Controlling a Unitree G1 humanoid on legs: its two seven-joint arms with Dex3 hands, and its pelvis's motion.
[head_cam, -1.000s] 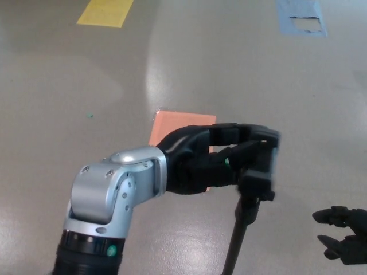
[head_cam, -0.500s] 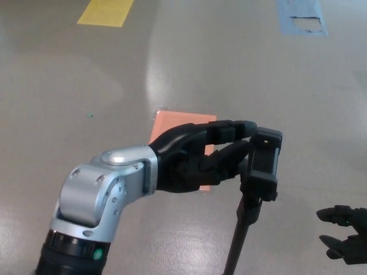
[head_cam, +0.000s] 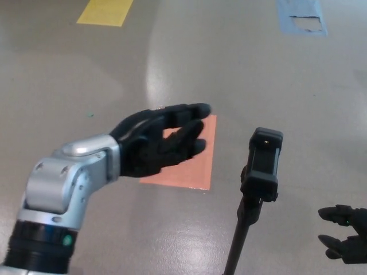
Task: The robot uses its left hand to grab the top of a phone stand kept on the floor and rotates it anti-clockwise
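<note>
The phone stand (head_cam: 261, 172) stands on the floor (head_cam: 241, 63), to the right of an orange patch (head_cam: 195, 166). It seems light and stiff, on a thin pole, so it may tip easily; the best hold is likely the black clamp at its top. The left hand (head_cam: 157, 143) is open and empty, fingers apart, clear of the stand. The right hand (head_cam: 344, 232) at the lower right edge also holds nothing.

**Open floor all round the stand**

The black phone stand with its clamp head on a thin pole (head_cam: 261, 166) rises alone, bare grey floor (head_cam: 229, 57) behind and beside it. A clear gap separates it from the black left hand (head_cam: 157, 143), fingers spread. The right hand (head_cam: 344, 234) hangs low, apart.
</note>
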